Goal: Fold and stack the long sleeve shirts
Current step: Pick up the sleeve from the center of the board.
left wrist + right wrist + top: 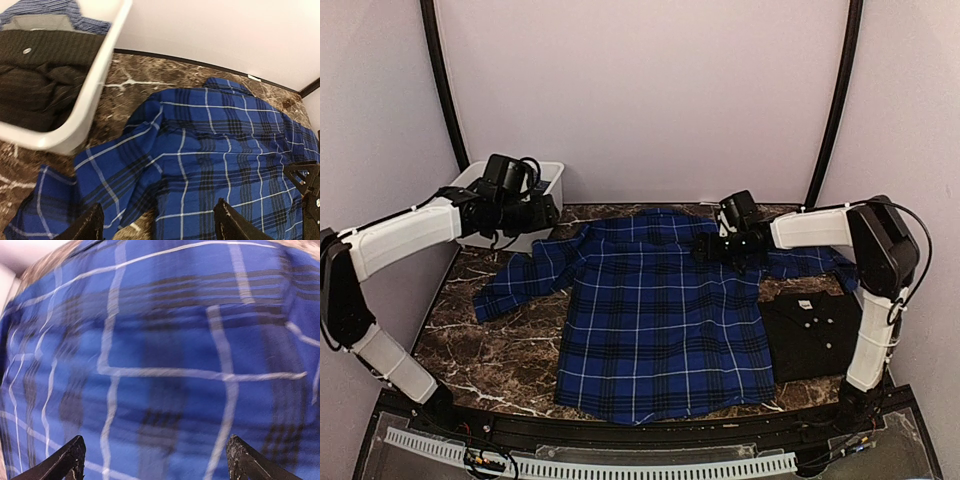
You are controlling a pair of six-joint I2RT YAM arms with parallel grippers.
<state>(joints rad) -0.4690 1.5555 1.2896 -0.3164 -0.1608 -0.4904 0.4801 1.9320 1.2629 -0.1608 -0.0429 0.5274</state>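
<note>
A royal-blue plaid long sleeve shirt [660, 310] lies spread flat across the middle of the marble table, sleeves out to both sides. A black long sleeve shirt [815, 335] with white buttons lies folded at the right, its left edge under the plaid one. My left gripper [548, 215] hovers open by the tub, over the plaid shirt's left shoulder [165, 150]; its fingertips [92, 225] frame the cloth without touching it. My right gripper [703, 248] hangs open close above the plaid cloth [165, 355] near the right shoulder, nothing between its fingertips [70, 460].
A white plastic tub [555, 175] stands at the back left corner. Its rim [95, 90] is right beside my left gripper, and it holds dark cloth [45, 75] and a striped blue piece [45, 10]. Bare marble [500, 350] shows at the front left.
</note>
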